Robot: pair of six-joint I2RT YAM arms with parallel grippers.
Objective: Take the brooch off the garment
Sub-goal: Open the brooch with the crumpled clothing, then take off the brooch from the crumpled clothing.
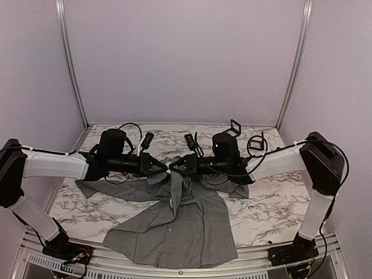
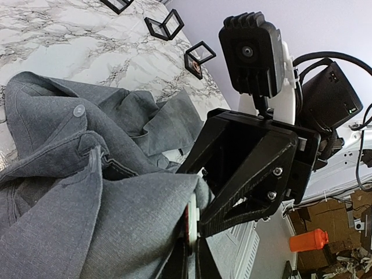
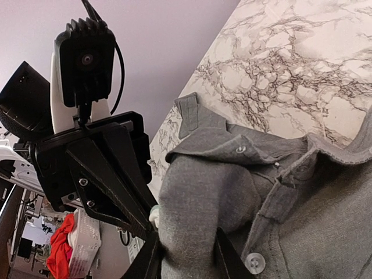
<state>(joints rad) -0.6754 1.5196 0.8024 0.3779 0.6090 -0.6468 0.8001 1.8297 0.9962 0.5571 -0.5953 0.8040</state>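
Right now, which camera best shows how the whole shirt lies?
Top external: the shirt shows nearly whole, spread on the table, its top bunched up. Both wrist views show only close-up grey folds, collar and buttons.

Pinch point, mostly buried

Bunched garment (image 2: 87,174) swallows the left gripper (image 2: 188,247) tips. A red-and-white speck (image 2: 187,222) there is too small to name (I can't tell what it is), and the wrist view's lower edge cuts the fingers off.
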